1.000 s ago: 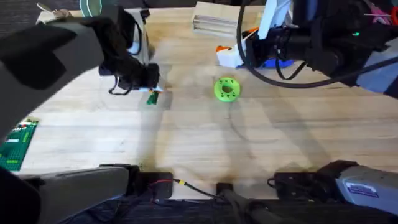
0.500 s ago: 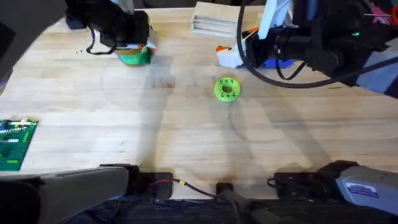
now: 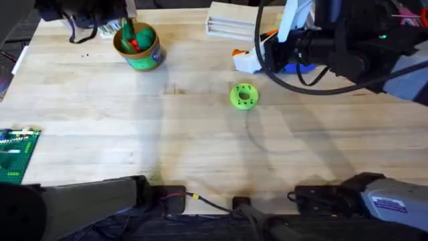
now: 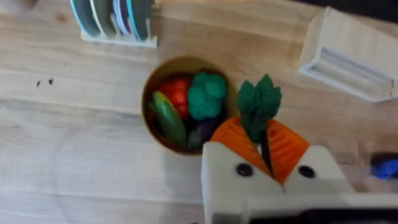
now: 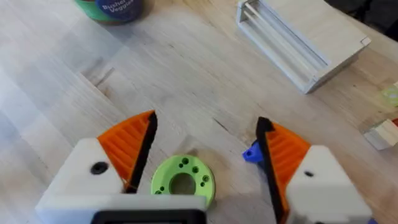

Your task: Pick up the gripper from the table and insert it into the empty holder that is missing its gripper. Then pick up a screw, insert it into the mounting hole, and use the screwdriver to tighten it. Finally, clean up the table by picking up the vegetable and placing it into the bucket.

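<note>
Two hands work above the desk (image 3: 200, 147). Left hand (image 4: 261, 140), at the far left edge, pinches a green-topped vegetable (image 4: 258, 106) just beside the bucket (image 3: 137, 45), which already contains vegetables. Right hand (image 5: 202, 152), spread wide, hovers over a green disc (image 5: 182, 180). Broad bare wood lies between bucket and disc.

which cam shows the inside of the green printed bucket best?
Left wrist: it looks down into the small round green-printed bucket with yellow-orange rim, showing several toy vegetables inside. Overhead shows the bucket small, contents plainly visible. Right wrist catches just its lower outside wall.
</note>
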{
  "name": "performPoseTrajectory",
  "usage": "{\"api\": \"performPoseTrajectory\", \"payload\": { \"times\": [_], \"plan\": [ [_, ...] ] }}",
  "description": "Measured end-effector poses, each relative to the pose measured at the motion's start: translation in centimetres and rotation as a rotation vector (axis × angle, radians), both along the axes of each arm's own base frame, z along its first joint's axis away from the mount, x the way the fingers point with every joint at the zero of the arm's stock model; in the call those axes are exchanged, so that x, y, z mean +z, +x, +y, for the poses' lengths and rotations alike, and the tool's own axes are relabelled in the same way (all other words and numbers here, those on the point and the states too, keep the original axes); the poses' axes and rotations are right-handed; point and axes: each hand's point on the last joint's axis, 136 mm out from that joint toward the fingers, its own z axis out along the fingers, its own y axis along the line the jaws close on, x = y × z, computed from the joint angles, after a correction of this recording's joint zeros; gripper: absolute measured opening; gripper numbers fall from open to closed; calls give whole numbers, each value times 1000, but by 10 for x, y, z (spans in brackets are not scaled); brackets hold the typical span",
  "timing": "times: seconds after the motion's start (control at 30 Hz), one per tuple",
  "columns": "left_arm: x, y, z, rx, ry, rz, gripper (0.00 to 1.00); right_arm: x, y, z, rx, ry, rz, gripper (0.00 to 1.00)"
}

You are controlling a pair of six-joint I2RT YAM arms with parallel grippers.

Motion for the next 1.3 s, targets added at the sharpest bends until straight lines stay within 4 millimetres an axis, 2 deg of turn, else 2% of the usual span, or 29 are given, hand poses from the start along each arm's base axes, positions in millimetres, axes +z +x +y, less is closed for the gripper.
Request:
{"api": "performPoseTrajectory", "payload": {
  "times": [0.13, 0.5, 0.63, 0.8, 1.0, 1.03, 1.07, 1.23, 1.27, 1.3],
  "plan": [
    [5, 18, 3, 31, -23, -61, 19, 0, 0, 0, 0, 0, 0, 994],
    [-55, 50, 11, 145, -110, 34, 18, 0, 0, 0, 0, 0, -1, 994],
    [-64, 52, 18, 186, -90, 50, 18, 0, 0, 0, 0, 0, 0, 992],
    [-64, 51, 33, 267, -49, 47, 18, 0, 0, 0, 0, 0, 0, 992],
    [-66, 48, 40, 306, -29, 56, 18, 0, 0, 0, 0, 0, 0, 993],
    [-66, 47, 40, 309, -26, 60, 45, 0, 0, 0, 0, 0, -1, 993],
    [-67, 47, 40, 311, -24, 64, 152, 0, 0, 0, 0, 0, 0, 994],
    [-67, 46, 41, 318, -22, 65, 919, 0, 0, 0, 0, 0, 0, 992],
    [-67, 46, 41, 321, -25, 65, 976, 0, 0, 0, 0, 0, 0, 994],
    [-67, 46, 41, 321, -25, 65, 987, 0, 0, 0, 0, 0, 0, 994]
  ]
}}
